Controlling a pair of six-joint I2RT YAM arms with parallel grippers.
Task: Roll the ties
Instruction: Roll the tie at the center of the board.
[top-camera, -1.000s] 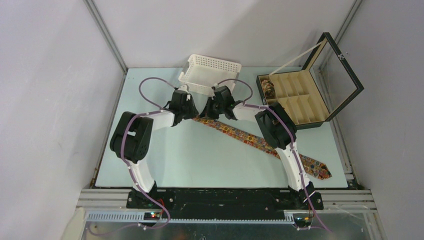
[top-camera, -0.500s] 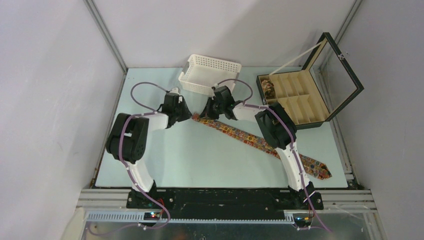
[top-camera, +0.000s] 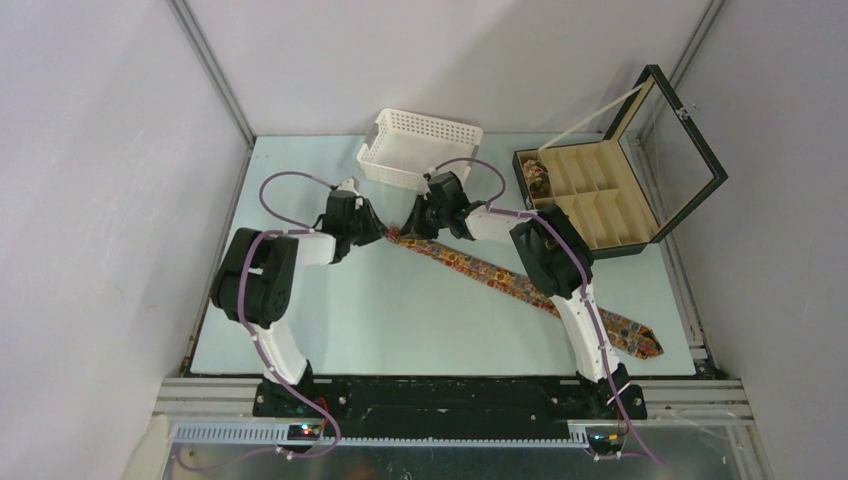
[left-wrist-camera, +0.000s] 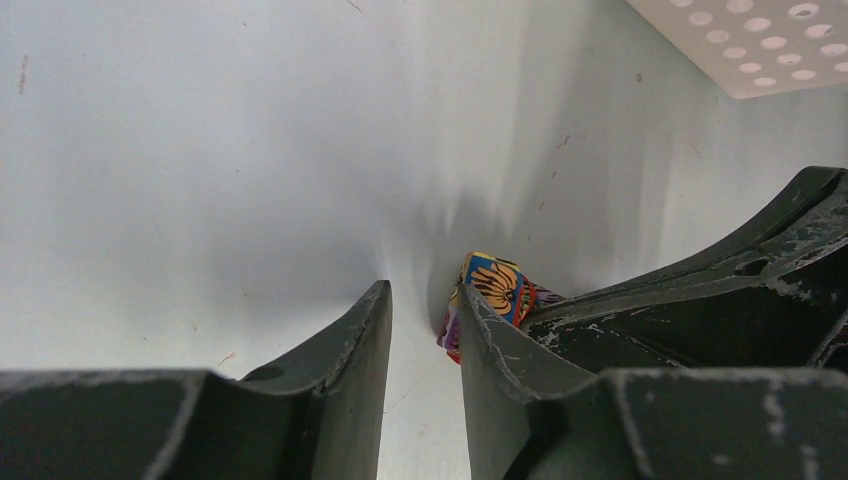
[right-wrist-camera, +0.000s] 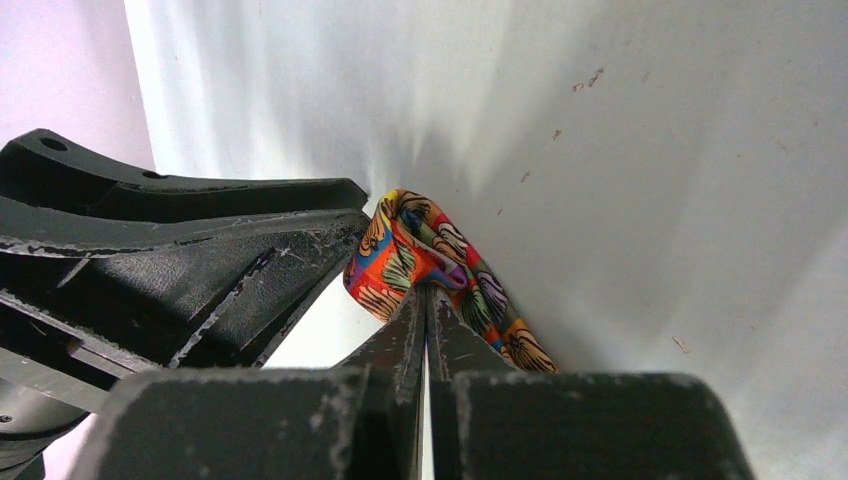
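One tie, a long strip patterned in red, orange and yellow, lies diagonally on the table from the middle to the near right corner. Its far narrow end is folded into a small loop. My right gripper is shut on that loop. My left gripper stands just left of it, slightly open with nothing between its fingers. The tie's end shows outside the left gripper's right finger. A small patterned coil sits in one compartment of the box.
A white perforated basket stands at the back, just behind both grippers. A black compartmented box with its glass lid raised is at the back right. The right arm crosses over the tie's middle.
My left gripper has drawn back to the left, away from the tie's end, with its jaws a little wider. The right gripper and the tie have stayed put.
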